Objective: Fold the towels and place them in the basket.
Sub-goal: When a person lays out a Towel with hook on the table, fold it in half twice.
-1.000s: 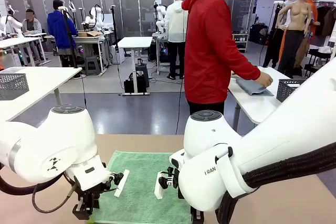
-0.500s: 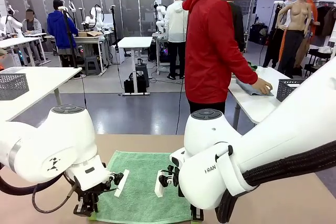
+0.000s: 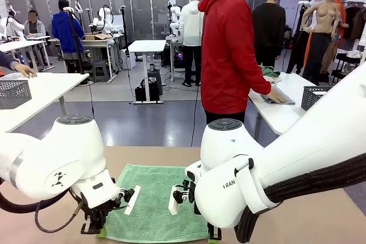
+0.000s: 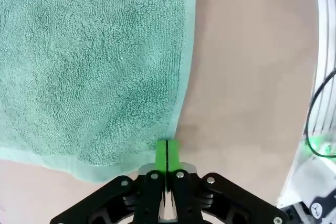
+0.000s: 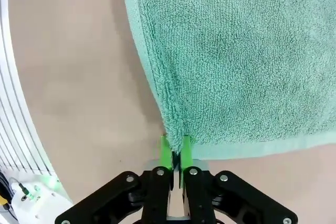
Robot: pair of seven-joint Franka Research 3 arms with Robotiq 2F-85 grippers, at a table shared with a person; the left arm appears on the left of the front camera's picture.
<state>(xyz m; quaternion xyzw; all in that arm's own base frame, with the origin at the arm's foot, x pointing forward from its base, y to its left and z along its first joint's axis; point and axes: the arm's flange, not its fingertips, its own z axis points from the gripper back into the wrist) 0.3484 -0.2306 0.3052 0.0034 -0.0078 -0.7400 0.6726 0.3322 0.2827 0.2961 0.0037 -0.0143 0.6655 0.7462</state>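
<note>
**Both grippers are down at the near corners of the mint green towel (image 3: 154, 198), fingers closed.**

In the right wrist view, the right gripper (image 5: 176, 148) has its green pads clamped on the towel's side hem. A raised ridge of terry runs straight up into the fingertips, and the rest of the cloth spreads flat ahead of the fingers and off to one side. Over on the left gripper (image 4: 167, 153), the pads are pressed tight together right at the towel's corner. The hem runs down to meet their tips, but whether any cloth sits between them I cannot tell. From the front, the left gripper sits at the towel's near corner, and the towel lies flat on the tan table (image 4: 247, 77), stretching away beyond both sets of fingers.
</note>
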